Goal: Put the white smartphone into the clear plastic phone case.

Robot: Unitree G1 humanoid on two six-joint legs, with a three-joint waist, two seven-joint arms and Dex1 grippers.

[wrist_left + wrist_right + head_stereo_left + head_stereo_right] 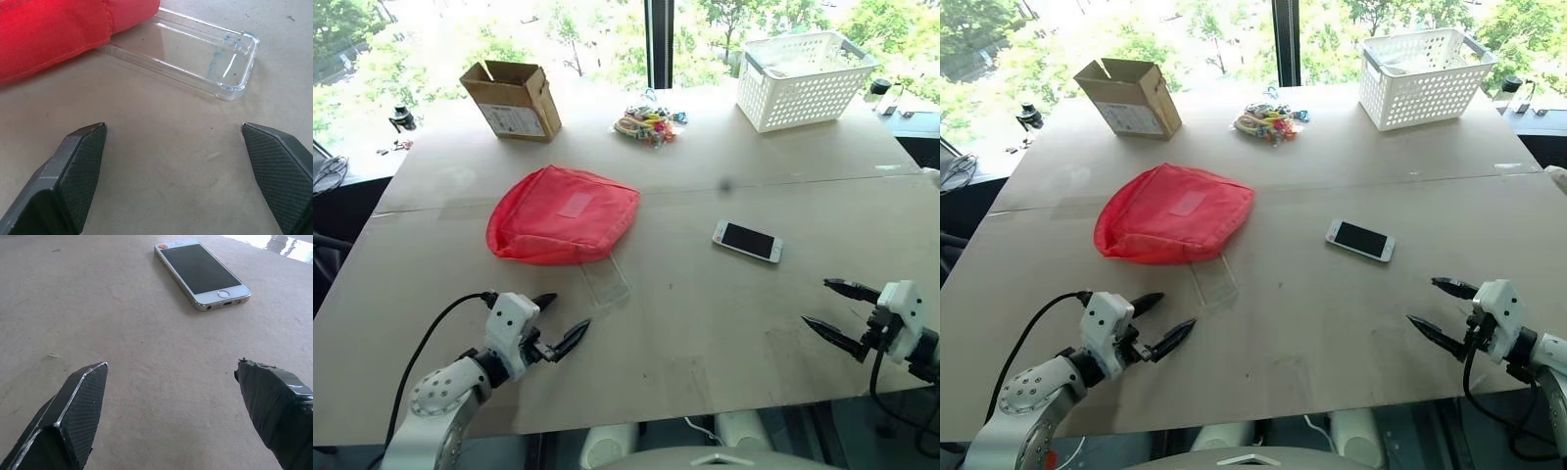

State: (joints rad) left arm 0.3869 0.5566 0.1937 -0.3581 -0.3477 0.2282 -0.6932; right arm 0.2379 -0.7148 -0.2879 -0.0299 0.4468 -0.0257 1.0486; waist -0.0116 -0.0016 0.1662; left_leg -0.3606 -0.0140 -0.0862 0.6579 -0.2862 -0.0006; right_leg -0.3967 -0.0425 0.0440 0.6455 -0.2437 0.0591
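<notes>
Head cameras, left and right eye. The tabletop (724, 333) is a bare beige board. The white smartphone (747, 241) lies flat, screen up, right of the middle, well apart from everything else. The clear plastic phone case (605, 281) lies flat near the middle, its far end tucked under the near edge of a red fabric pouch (563, 213). Toward the far edge stand an open cardboard box (512, 99) at the far left, a small heap of coloured items (646, 124) at the centre, and a white perforated basket (803, 78) at the far right corner. My left gripper (556, 323) hangs over the near left part of the tabletop, near the case; its two fingers stand wide apart with nothing between them. My right gripper (829, 308) hangs near the near right edge, some way short of the phone, likewise spread wide and empty.

Left wrist camera. My two fingertips (80, 166) frame bare tabletop. Beyond them lies the case (195, 54), open side up, one short end with rounded corners free, the other covered by the pouch (54, 34). No contact between fingers and case.

Right wrist camera. My fingertips (78, 416) are wide apart over bare tabletop. The phone (200, 271) lies ahead, dark screen up, home button end nearest me, clear of both fingers.
</notes>
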